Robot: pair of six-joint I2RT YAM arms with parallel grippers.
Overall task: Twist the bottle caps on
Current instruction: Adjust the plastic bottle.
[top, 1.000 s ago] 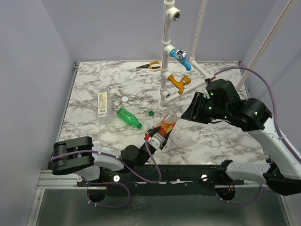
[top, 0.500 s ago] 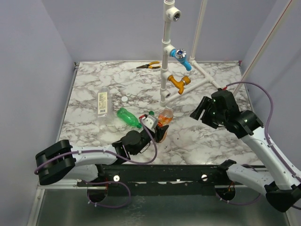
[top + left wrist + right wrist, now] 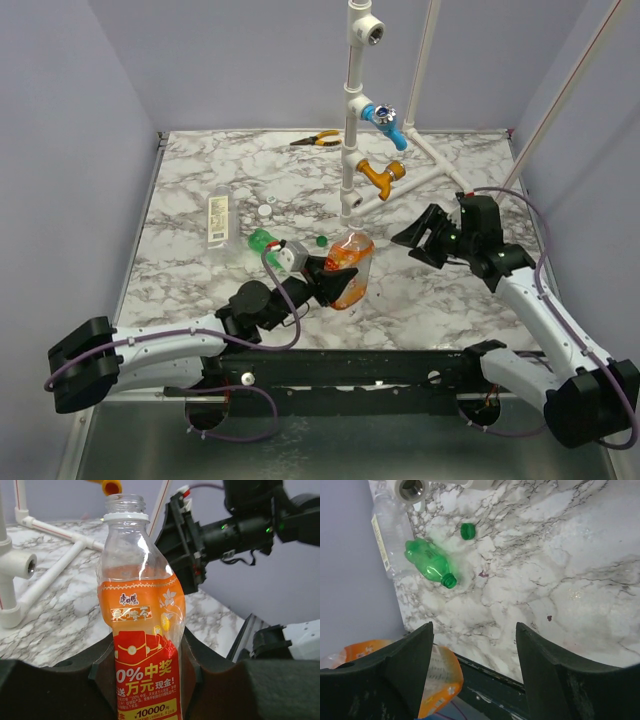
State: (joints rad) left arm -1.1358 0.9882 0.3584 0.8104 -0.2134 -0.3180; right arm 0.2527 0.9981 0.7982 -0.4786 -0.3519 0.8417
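My left gripper (image 3: 335,282) is shut on the wide orange bottle (image 3: 350,262) and holds it upright near the table's middle front. In the left wrist view the bottle (image 3: 142,630) stands between my fingers (image 3: 97,662), its neck (image 3: 122,502) open with no cap. My right gripper (image 3: 420,238) is open and empty just right of the bottle; it also shows in the left wrist view (image 3: 182,545). The green bottle (image 3: 429,564) lies capless on the table, the dark green cap (image 3: 467,531) near it. The clear bottle (image 3: 217,215) lies at the left, the white cap (image 3: 265,210) beside it.
The white pipe frame (image 3: 351,150) with a blue tap (image 3: 384,118) and an orange tap (image 3: 383,175) stands behind the bottle. Pliers (image 3: 317,140) lie at the back. Purple walls close in the table on three sides.
My left gripper has held the orange bottle roughly in place. My right arm has dropped lower and swung its gripper toward the bottle.
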